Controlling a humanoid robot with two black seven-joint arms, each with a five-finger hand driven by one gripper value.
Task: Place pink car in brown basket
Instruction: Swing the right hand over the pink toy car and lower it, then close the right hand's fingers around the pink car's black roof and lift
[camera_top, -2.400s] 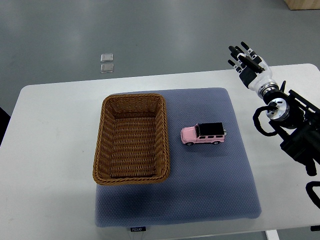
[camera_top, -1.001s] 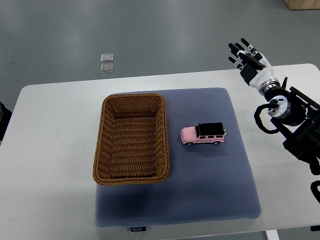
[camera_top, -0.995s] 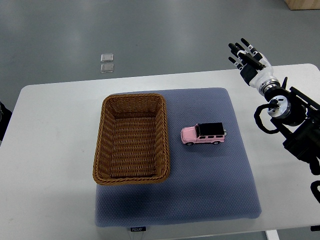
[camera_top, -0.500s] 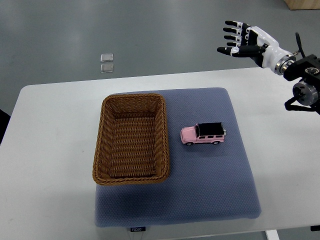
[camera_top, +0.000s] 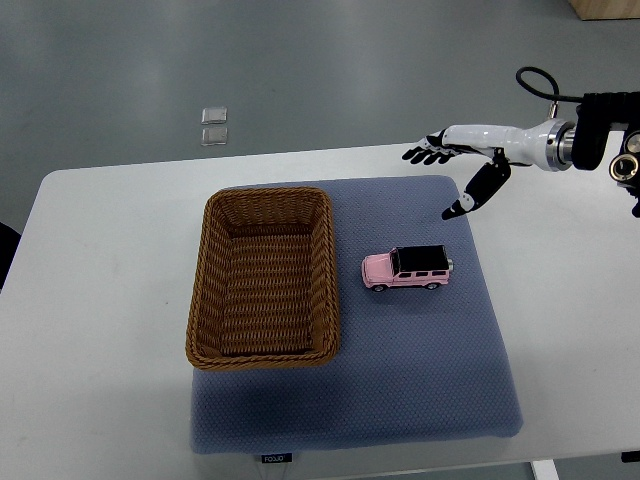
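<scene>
Reaching in from the right edge, the right hand (camera_top: 462, 163) hangs open and empty above the mat's (camera_top: 400, 380) far right corner. The car (camera_top: 407, 268) stands free beside the basket (camera_top: 262, 276), with bare mat around it. The arm is cut off by the frame.

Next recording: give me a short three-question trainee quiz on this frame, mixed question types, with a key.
1. True or false: the pink car already lies inside the brown basket.
2. Multiple choice: the right robot hand is
A) closed on the car
B) open, holding nothing, beyond the car near the far right part of the blue mat
C) inside the basket
3. Short answer: on which side of the basket does the car stand in the picture?

Key
1. False: it stands on the mat, apart from the basket.
2. B
3. To the basket's right.
</scene>
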